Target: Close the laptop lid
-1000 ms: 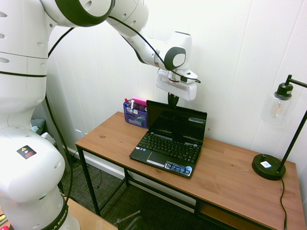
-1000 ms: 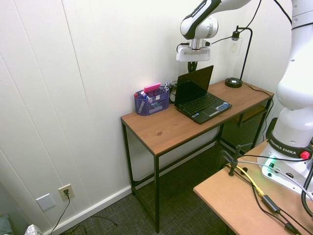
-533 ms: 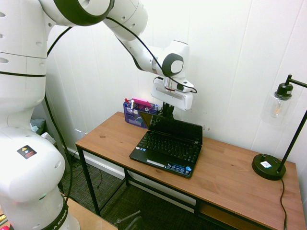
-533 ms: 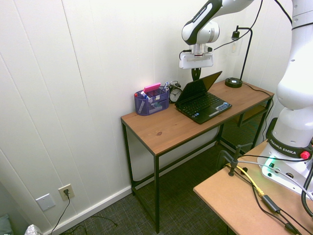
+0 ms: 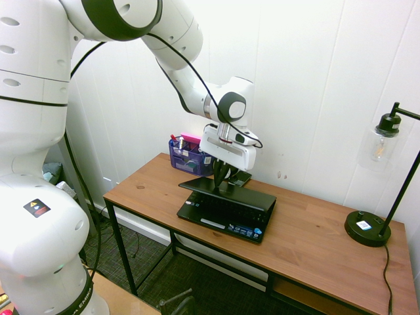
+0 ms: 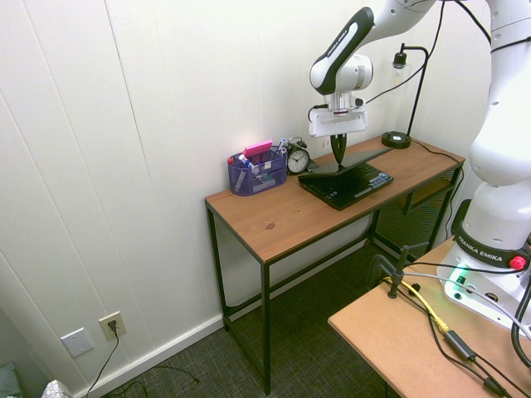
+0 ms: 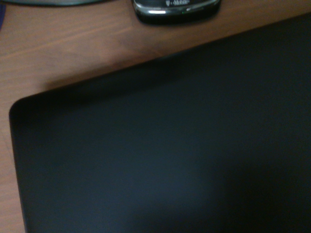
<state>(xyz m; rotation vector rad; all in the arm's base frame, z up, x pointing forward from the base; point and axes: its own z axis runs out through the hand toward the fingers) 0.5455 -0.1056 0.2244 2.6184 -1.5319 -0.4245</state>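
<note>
Lid: down it leans, the dark panel (image 5: 248, 196) low over the keyboard and still at a slant, part open, with a gap at the front edge.
Laptop: here it sits, black (image 5: 213, 218), on the bench (image 5: 144, 189), its palm rest and sticker (image 5: 243, 230) peeking out below the lid.
Jaws: clenched (image 6: 338, 162), nothing between them, pointing down with the tips right at the lid's outer face.
Phone: a dark one (image 5: 240, 178), lying just behind the lid, near the wall.
Clock: round white face (image 6: 298, 161), standing between the lid and the caddy.
Caddy: purple mesh (image 6: 257, 173), pens and a pink item in it.
Lamp: black base (image 5: 367, 229), well apart at the bench's other end.
</note>
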